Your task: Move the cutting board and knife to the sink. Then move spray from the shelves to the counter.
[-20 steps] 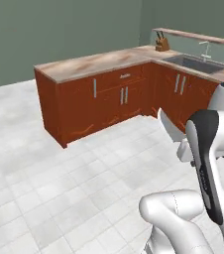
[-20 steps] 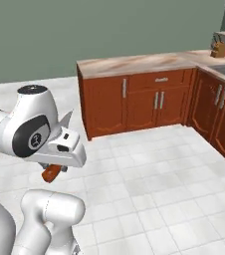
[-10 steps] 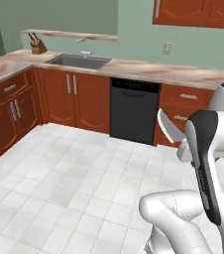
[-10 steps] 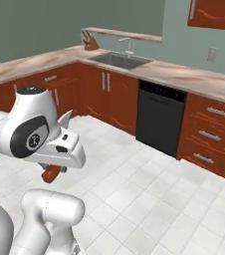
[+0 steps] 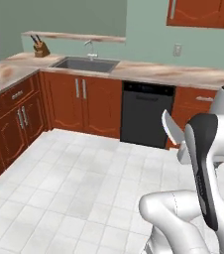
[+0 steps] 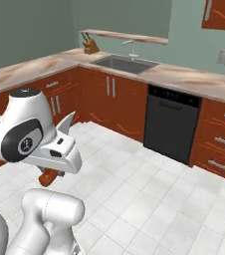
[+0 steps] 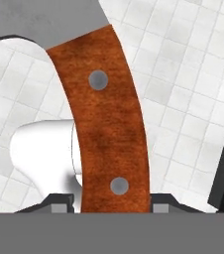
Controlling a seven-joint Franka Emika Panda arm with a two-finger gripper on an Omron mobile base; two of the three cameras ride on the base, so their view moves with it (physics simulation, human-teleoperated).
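While my gripper [image 7: 115, 202] is clamping the knife [image 7: 104, 124] by its stiff handle, I'm eyeing the sink [image 5: 86, 64] at eleven o'clock.

Arm folded low over base, pincer [image 7: 115, 201] clamped on knife [image 7: 106, 124] handle.

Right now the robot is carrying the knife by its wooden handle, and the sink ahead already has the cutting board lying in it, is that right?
Not quite. The gripper does hold the knife by its wooden handle, but in the left base view the sink shows a bare grey basin, with no cutting board visible in it.
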